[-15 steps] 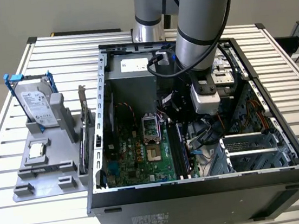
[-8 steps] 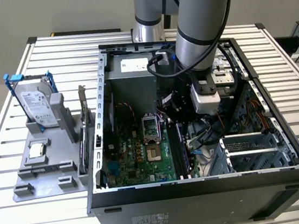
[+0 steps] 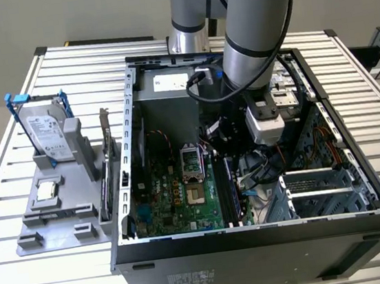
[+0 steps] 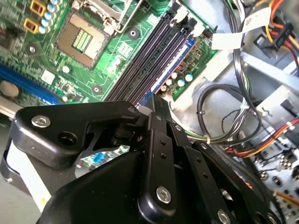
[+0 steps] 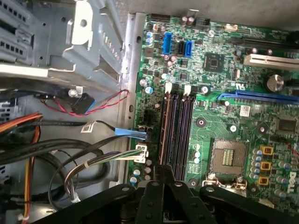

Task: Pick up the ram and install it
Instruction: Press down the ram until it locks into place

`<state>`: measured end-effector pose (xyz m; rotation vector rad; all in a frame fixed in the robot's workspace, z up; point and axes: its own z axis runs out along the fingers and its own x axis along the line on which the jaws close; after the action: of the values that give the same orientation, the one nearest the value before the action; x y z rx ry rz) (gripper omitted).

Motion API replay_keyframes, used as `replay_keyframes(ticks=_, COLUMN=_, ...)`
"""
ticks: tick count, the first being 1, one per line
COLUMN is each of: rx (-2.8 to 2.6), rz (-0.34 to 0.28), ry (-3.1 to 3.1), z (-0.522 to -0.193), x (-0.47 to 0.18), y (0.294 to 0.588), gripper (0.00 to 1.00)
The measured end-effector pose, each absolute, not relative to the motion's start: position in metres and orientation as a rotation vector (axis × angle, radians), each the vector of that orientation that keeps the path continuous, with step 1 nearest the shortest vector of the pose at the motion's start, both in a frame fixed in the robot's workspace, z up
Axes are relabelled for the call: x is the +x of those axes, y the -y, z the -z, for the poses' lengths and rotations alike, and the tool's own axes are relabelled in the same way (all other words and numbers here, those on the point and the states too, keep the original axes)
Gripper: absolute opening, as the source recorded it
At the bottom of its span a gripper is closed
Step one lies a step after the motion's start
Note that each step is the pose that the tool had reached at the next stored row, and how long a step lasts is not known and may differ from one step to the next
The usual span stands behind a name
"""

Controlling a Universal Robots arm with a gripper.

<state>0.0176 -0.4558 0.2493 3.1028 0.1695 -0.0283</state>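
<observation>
Fig.: ram install, gripper (image 5: 163, 171) hovering low over the memory slots (image 5: 180, 126) inside the open PC case (image 3: 123, 192). Fingers are sitting pressed together w/ nothing visible between them, tip (image 4: 156, 101) over the slot ends nearest the board edge. The ram (image 5: 163, 126) appears to be standing as a narrow strip in the outermost slot, beside the bundled cables (image 5: 88, 158); full seating can't be judged. Risks: off-centre pressing is likely tilting the stick, leaving one latch (image 5: 168, 87) unclosed; too much force is flexing the motherboard (image 5: 224, 116); loose cables may be snagging the arm.
</observation>
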Motion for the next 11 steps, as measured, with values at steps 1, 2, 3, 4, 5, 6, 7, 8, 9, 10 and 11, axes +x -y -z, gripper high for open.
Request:
replay_keyframes(ticks=1, rx=3.101, rz=0.028, ry=-0.198, z=-0.2493, x=0.0176, y=0.4558, gripper=0.0)
replay_keyframes(ticks=2, rx=3.099, rz=0.027, ry=-0.227, z=-0.2493, x=0.0176, y=0.4558, gripper=0.0)
replay_keyframes(ticks=3, rx=3.096, rz=0.027, ry=-0.255, z=-0.2493, x=0.0176, y=0.4558, gripper=0.0)
replay_keyframes(ticks=4, rx=3.094, rz=0.026, ry=-0.284, z=-0.2493, x=0.0176, y=0.4558, gripper=0.0)
replay_keyframes(ticks=5, rx=3.091, rz=0.026, ry=-0.312, z=-0.2493, x=0.0176, y=0.4558, gripper=0.0)
replay_keyframes(ticks=6, rx=3.088, rz=0.025, ry=-0.338, z=-0.2493, x=0.0176, y=0.4558, gripper=0.0)
replay_keyframes(ticks=7, rx=3.085, rz=0.025, ry=-0.367, z=-0.2493, x=0.0176, y=0.4558, gripper=0.0)
replay_keyframes(ticks=8, rx=3.081, rz=0.024, ry=-0.395, z=-0.2493, x=0.0176, y=0.4558, gripper=0.0)
replay_keyframes(ticks=9, rx=3.077, rz=0.024, ry=-0.423, z=-0.2493, x=0.0176, y=0.4558, gripper=0.0)
replay_keyframes(ticks=10, rx=3.073, rz=0.023, ry=-0.451, z=-0.2493, x=0.0176, y=0.4558, gripper=0.0)
replay_keyframes(ticks=11, rx=3.069, rz=0.023, ry=-0.479, z=-0.2493, x=0.0177, y=0.4558, gripper=0.0)
